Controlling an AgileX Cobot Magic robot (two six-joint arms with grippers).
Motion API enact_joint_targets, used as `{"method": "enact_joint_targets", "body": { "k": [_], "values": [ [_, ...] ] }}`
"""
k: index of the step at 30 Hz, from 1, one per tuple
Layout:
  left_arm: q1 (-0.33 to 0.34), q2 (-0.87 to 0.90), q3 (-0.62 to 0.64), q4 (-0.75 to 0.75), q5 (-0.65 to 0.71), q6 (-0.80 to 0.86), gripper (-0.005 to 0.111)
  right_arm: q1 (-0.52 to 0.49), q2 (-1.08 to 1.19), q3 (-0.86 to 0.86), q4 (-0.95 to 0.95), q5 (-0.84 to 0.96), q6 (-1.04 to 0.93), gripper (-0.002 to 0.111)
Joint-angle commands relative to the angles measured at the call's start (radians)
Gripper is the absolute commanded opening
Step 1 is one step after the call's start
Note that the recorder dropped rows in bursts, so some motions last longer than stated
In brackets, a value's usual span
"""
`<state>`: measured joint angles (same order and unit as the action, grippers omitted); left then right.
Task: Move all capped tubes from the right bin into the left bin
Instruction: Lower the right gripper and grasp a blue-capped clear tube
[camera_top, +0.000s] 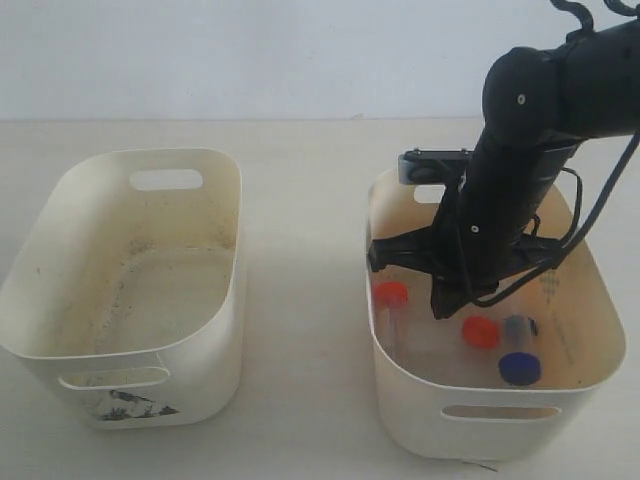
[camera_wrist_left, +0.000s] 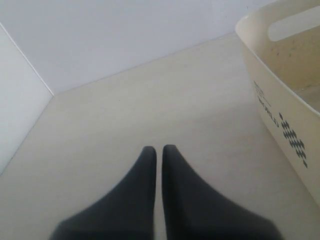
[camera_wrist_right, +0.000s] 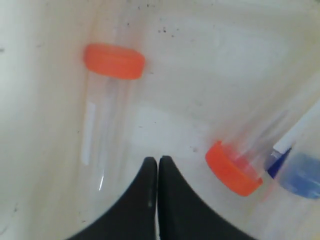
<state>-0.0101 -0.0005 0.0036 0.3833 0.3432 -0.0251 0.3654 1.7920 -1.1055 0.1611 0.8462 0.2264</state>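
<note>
Seen from the exterior camera, the right gripper reaches down into the right bin, its fingers pressed together with nothing between them; all four tubes lie in that bin. The first orange-capped tube sits at nine o'clock of the tips; the second orange-capped tube at four o'clock; the blue-capped tubes just beyond it. The left bin stands well apart at nine o'clock; the left gripper hangs over the table, fingers a bare slit apart, gripping nothing.
</note>
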Motion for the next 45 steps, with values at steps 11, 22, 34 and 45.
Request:
{"method": "enact_joint_targets", "body": {
  "k": [11, 22, 34, 45],
  "values": [
    [0.000, 0.000, -0.004, -0.001, -0.002, -0.010, 0.004, 0.003, 0.011, -0.001, -0.007, -0.041, 0.009, 0.000],
    [0.000, 0.000, -0.004, -0.001, -0.002, -0.010, 0.004, 0.003, 0.056, -0.003, -0.010, -0.048, 0.141, 0.072],
    [0.000, 0.000, -0.004, -0.001, -0.002, -0.010, 0.004, 0.003, 0.056, -0.003, -0.016, -0.012, 0.214, 0.077],
    [0.000, 0.000, -0.004, -0.001, -0.002, -0.010, 0.004, 0.003, 0.125, -0.003, -0.020, -0.039, 0.219, 0.076]
  ]
}}
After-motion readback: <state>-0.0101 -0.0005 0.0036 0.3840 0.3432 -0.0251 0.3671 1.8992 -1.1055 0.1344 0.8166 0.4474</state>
